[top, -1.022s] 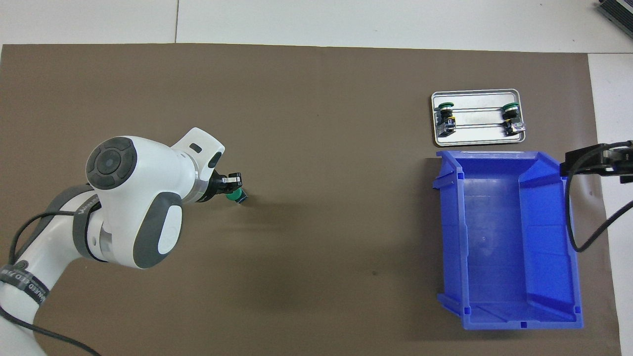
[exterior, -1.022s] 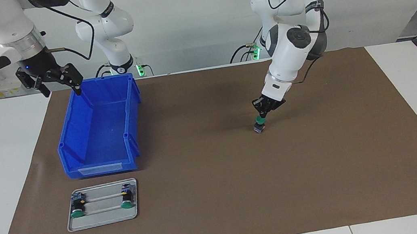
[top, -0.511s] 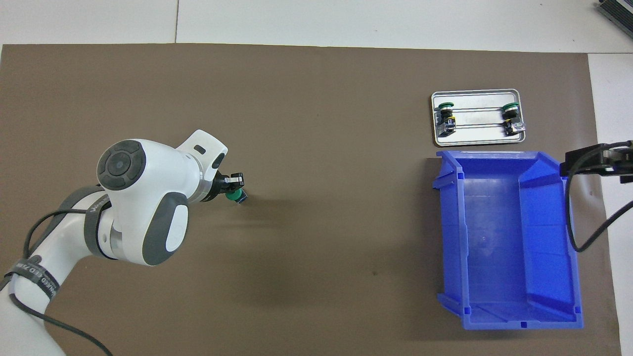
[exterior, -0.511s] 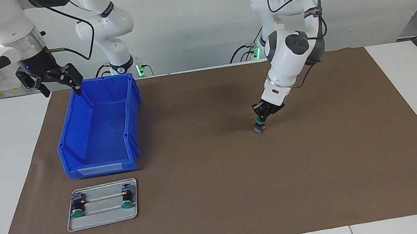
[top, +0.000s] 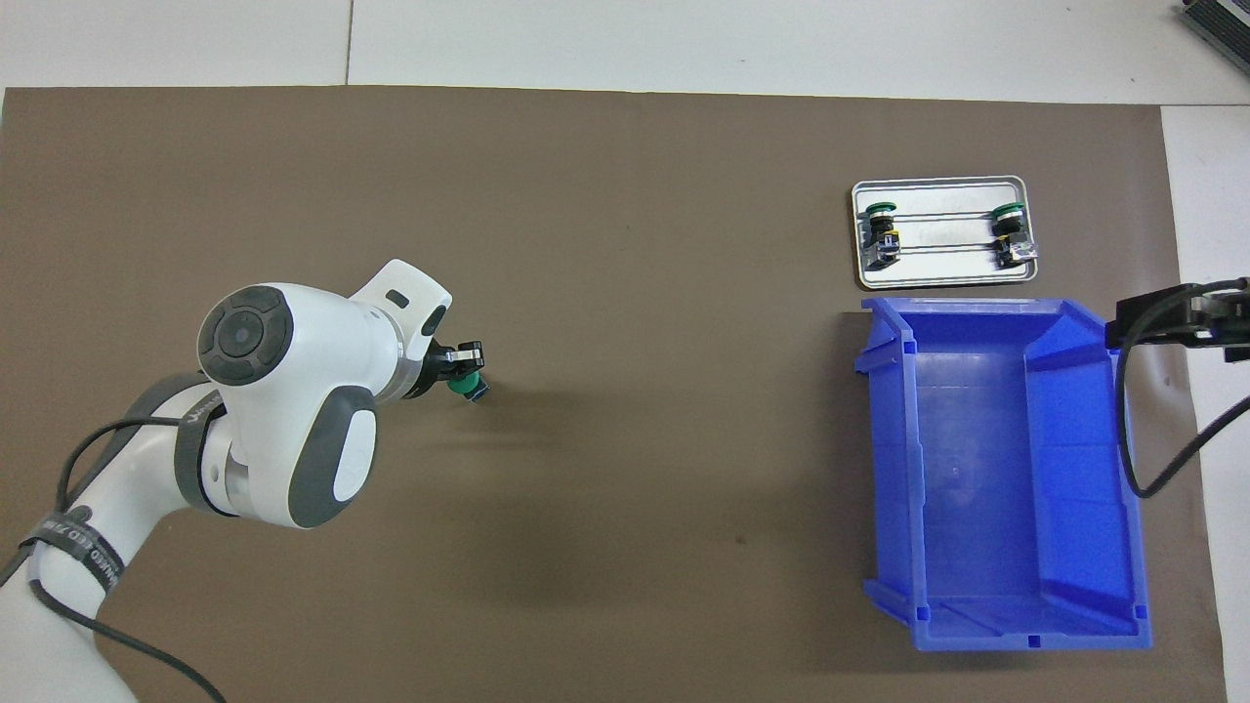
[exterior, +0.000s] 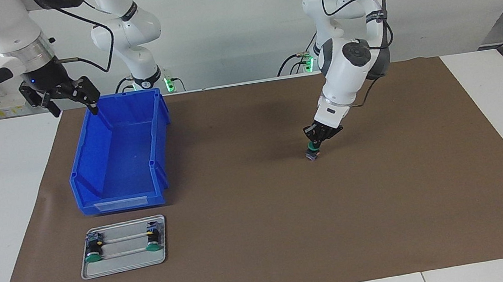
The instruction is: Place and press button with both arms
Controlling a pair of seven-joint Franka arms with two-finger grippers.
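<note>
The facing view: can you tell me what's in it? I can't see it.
The left arm's shut tool presses down on a green button standing on the brown mat. The right arm waits, its open tool over the blue bin's corner; two more buttons lie in a metal tray.

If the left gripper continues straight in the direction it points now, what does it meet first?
The left gripper points steeply down with shut jaws on the green cap of the button standing on the brown mat. It would likely meet that cap first.
</note>
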